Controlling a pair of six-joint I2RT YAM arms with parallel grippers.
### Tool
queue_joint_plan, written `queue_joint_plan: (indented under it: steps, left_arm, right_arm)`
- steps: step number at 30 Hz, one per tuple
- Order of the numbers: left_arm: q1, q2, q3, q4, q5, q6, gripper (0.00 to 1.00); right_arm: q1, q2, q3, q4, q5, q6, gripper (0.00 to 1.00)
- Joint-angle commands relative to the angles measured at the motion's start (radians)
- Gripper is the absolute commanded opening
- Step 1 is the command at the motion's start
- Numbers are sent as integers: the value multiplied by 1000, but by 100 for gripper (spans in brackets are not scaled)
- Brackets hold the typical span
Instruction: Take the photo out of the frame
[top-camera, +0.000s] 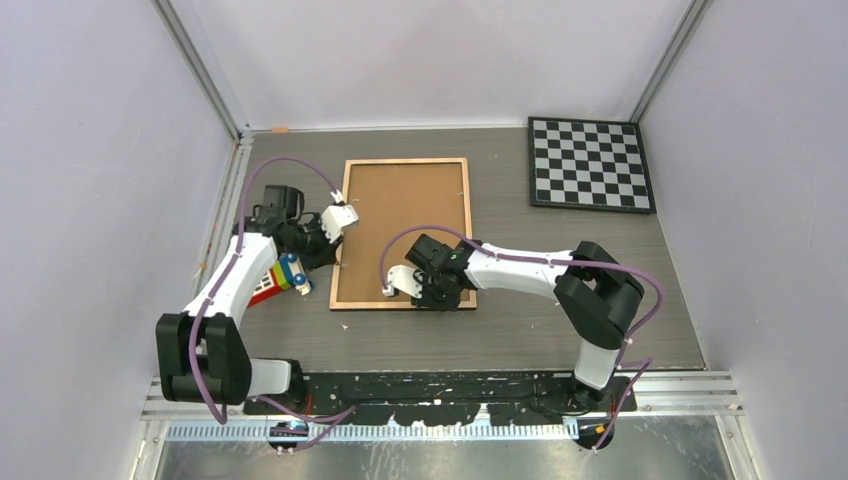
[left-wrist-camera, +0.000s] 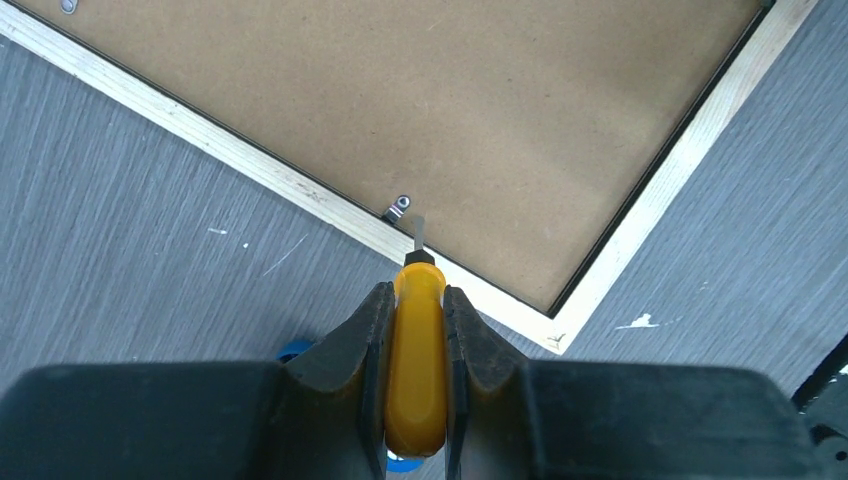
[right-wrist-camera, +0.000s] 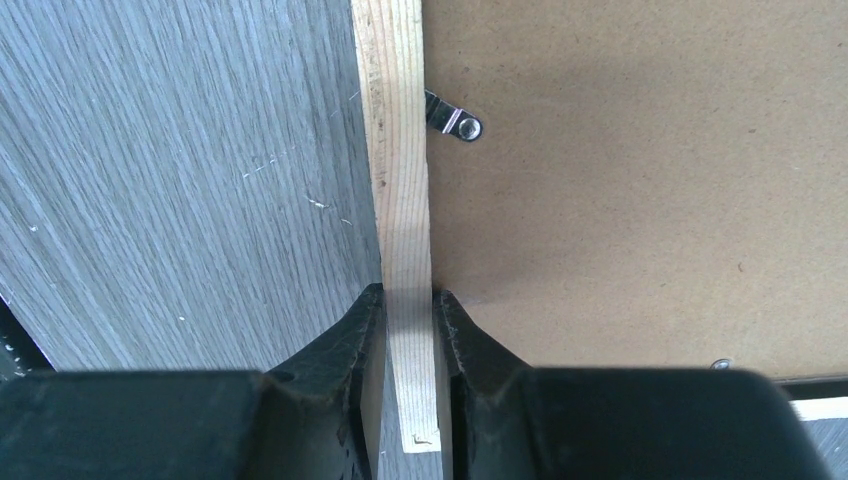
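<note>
Left gripper (left-wrist-camera: 415, 300): narrow, clamped on yellow screwdriver (left-wrist-camera: 418, 350); tip seems just beside a metal tab (left-wrist-camera: 398, 208).
Right gripper (right-wrist-camera: 408, 305): pinching the frame (right-wrist-camera: 400, 200) rim near a corner.
Frame: back up, mid table (top-camera: 520, 330); open tabletop to its right.
Photo: hidden under the board (left-wrist-camera: 450, 100).

Brown-backed frame (top-camera: 405, 215); yellow handle (left-wrist-camera: 418, 350), perhaps screwdriver's

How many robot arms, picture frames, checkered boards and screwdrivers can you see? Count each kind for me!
robot arms: 2, the left arm and the right arm
picture frame: 1
checkered board: 1
screwdriver: 1
Total: 5
</note>
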Motion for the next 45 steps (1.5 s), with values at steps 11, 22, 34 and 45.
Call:
queue_joint_plan:
  steps: [11, 22, 34, 45]
  left_arm:
    - [-34, 30, 35, 49, -67, 114, 0]
    - [-93, 29, -8, 148, -96, 81, 0]
    - [-128, 24, -19, 167, -100, 4, 0]
    - [-115, -5, 10, 159, -150, -96, 0]
  right_arm:
    - [-9, 70, -8, -88, 16, -12, 3]
    - [-9, 74, -9, -99, 12, -23, 2]
    - [-9, 71, -18, -99, 13, -31, 2]
    - [-9, 76, -9, -96, 9, -27, 2]
